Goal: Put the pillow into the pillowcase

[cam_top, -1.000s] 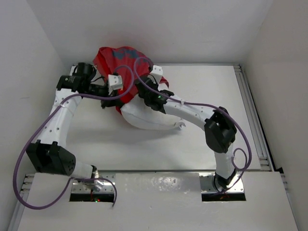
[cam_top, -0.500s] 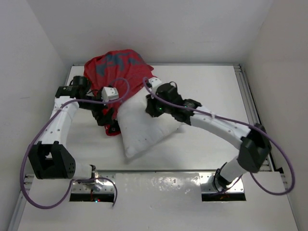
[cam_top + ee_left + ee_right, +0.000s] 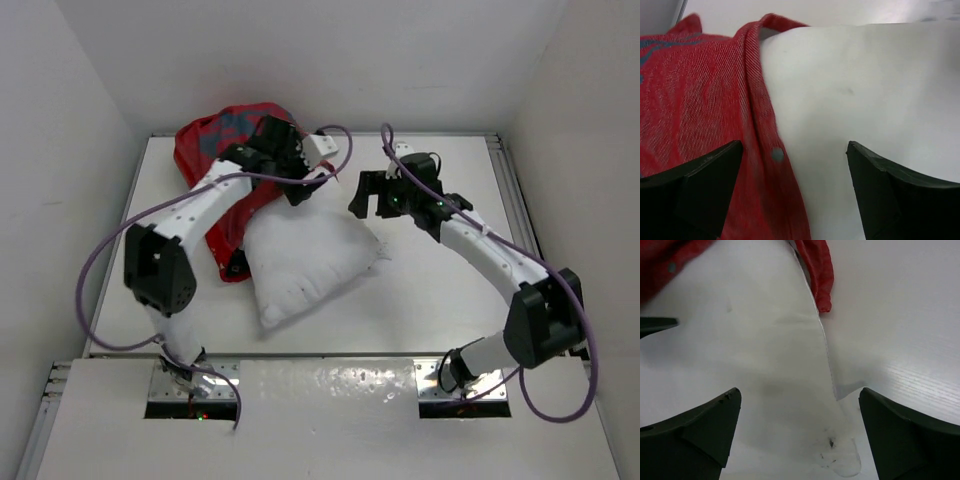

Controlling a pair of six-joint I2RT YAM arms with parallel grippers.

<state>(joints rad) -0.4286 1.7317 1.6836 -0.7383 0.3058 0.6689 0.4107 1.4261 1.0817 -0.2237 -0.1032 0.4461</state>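
The white pillow (image 3: 305, 262) lies flat at the middle of the table, its far left end tucked under the red pillowcase (image 3: 205, 150). My left gripper (image 3: 303, 186) hovers open over that join. In the left wrist view (image 3: 795, 147) it has the pillowcase's hem (image 3: 755, 100), a snap button (image 3: 777, 154) and the pillow (image 3: 865, 95) below it. My right gripper (image 3: 368, 200) stands open above the pillow's far right corner, holding nothing. The right wrist view (image 3: 799, 392) has the pillow (image 3: 740, 345) below it, with its seamed edge and a strip of pillowcase (image 3: 815, 270).
White walls close in the table (image 3: 450, 290) at the back and both sides. A metal rail (image 3: 522, 230) runs along the right edge. Purple cables loop off both arms. A dark fingertip (image 3: 655, 324) shows at the left edge of the right wrist view.
Both grippers have opened and let go. The pillow dropped flat onto the table, then stayed put. The left arm swung over to the pillow's far side. The right arm pulled back to the right.
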